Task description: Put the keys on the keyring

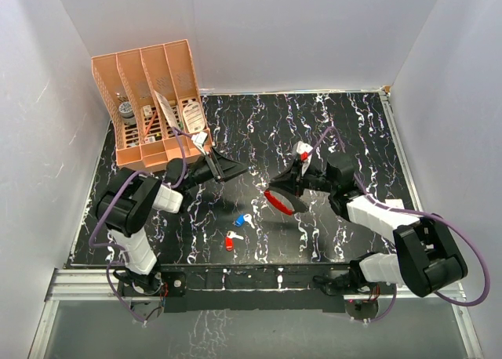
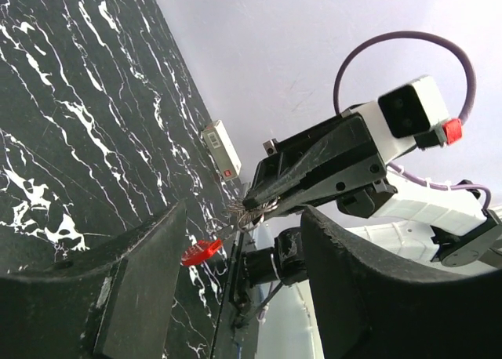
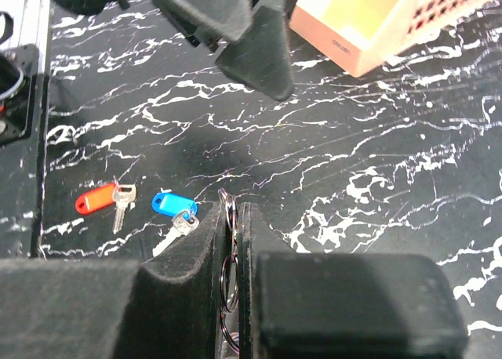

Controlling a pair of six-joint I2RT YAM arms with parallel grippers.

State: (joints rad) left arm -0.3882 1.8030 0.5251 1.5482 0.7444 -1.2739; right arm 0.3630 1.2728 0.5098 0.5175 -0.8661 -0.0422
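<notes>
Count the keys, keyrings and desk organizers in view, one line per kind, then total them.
Keys: 2, the blue-headed key and the red-headed key
Keyrings: 1, the keyring, clamped in the right pincer
Desk organizers: 1, the peach organizer
Total: 4

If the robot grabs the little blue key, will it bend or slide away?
The blue key probably stays stiff: it has a plastic head and metal blade. It looks tiny and thin, so likely very light. Lying flat on the smooth-looking table, it may skid rather than roll if nudged.
</notes>
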